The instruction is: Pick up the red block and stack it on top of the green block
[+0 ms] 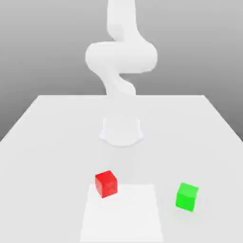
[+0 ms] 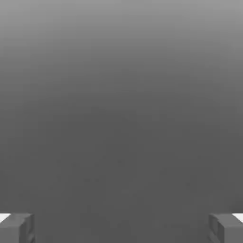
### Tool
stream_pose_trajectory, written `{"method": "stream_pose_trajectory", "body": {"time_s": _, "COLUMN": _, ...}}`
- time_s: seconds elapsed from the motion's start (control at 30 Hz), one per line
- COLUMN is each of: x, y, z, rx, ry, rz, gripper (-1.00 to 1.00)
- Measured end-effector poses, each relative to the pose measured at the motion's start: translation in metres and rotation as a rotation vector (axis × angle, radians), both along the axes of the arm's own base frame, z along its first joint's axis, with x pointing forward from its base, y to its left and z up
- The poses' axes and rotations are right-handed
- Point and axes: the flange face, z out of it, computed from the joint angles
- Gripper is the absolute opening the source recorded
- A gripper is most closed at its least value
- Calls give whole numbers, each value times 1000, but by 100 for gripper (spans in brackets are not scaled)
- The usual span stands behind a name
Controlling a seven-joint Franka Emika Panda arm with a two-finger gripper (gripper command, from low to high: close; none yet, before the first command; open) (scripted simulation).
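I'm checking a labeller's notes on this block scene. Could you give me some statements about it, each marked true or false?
1. The red block lies partly over the pale patch. True.
2. The green block is already under the red block. False: they stand apart.
3. The gripper is open. True.
4. The green block lies on the pale patch. False: it is beside it, towards the exterior view's right.
5. The gripper holds the red block. False: nothing is between its fingers.

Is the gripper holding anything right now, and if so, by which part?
Nothing is held: the gripper is open with nothing between its fingers, and the red block sits away from it.
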Motion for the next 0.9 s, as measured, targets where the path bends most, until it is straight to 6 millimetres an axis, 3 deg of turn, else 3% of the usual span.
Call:
{"method": "stream_pose_trajectory", "body": {"time_s": 0.13, "x": 35, "y": -12, "z": -99, "rx": 112, "ry": 146, "rz": -163, "gripper": 0}}
{"method": "stream_pose_trajectory", "body": {"time_s": 0.3, "x": 45, "y": -25, "z": -224, "rx": 224, "ry": 321, "rz": -386, "gripper": 0}}
{"method": "stream_pose_trajectory", "body": {"time_s": 0.43, "x": 26, "y": -34, "z": -325, "rx": 296, "ry": 464, "rz": -593, "gripper": 0}}
{"method": "stream_pose_trajectory", "body": {"time_s": 0.57, "x": -17, "y": -39, "z": -413, "rx": 342, "ry": 596, "rz": -808, "gripper": 0}}
{"method": "stream_pose_trajectory", "body": {"time_s": 0.67, "x": -41, "y": -40, "z": -455, "rx": 354, "ry": 652, "rz": -908, "gripper": 0}}
{"method": "stream_pose_trajectory", "body": {"time_s": 0.87, "x": -44, "y": -40, "z": -506, "rx": 357, "ry": 661, "rz": -923, "gripper": 0}}
{"method": "stream_pose_trajectory", "body": {"time_s": 0.9, "x": -45, "y": -40, "z": -513, "rx": 357, "ry": 661, "rz": -923, "gripper": -100}}
